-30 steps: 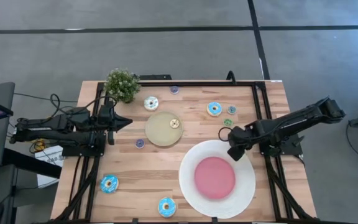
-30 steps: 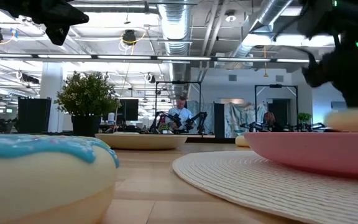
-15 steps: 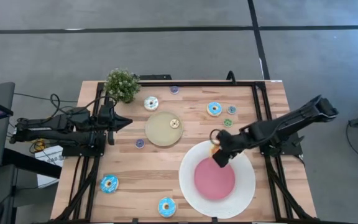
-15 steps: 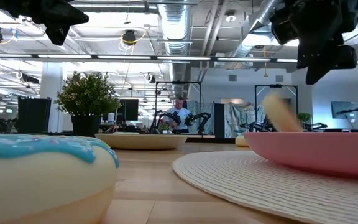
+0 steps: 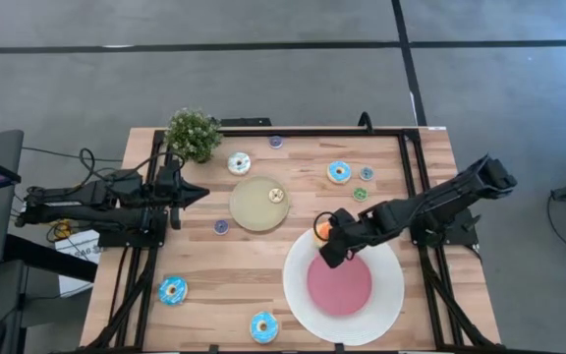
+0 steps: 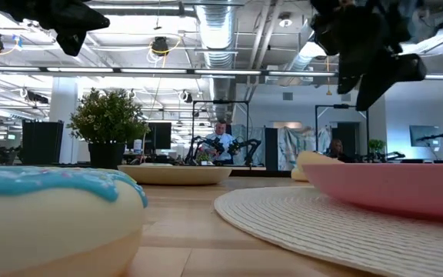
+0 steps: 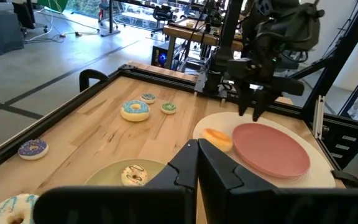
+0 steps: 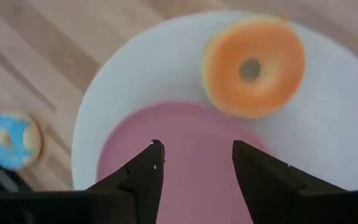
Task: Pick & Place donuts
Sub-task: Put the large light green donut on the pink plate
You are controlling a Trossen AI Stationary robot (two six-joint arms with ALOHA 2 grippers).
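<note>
**Q:** Donuts, where's everything sitting? And what are the grippers up to?

**A:** Orange donut (image 5: 322, 229) lies tilted on the white rim of the big plate (image 5: 386, 305), at its far-left edge, just beside the pink centre. Right gripper (image 5: 328, 252) hangs over the plate right next to it, fingers (image 8: 143, 167) spread apart with nothing between them; the wrist view shows the donut clear of both fingers.

**Q:** And the rest of the donuts?

**A:** All scattered on the wooden table (image 5: 204, 285). A blue-iced one (image 5: 339, 172) sits far of the plate, with two tiny ones close by, a bluish one (image 5: 366, 173) and a green one (image 5: 360, 194). A white-iced one (image 5: 239, 163) lies near the potted plant (image 5: 193, 133), and a tiny purple one (image 5: 276, 142) is at the far edge. Another tiny purple one (image 5: 221, 226) sits left of the small tan plate (image 5: 254, 208), which has a little cream donut (image 5: 276, 196) on it. Two more blue ones are near: one (image 5: 172, 290) at the left, one (image 5: 263, 326) just left of the big plate.

**Q:** Left arm?

**A:** Parked at the left side of the table, left gripper (image 5: 198, 192) pointing toward the tan plate, fingers pressed together, holding nothing.
</note>
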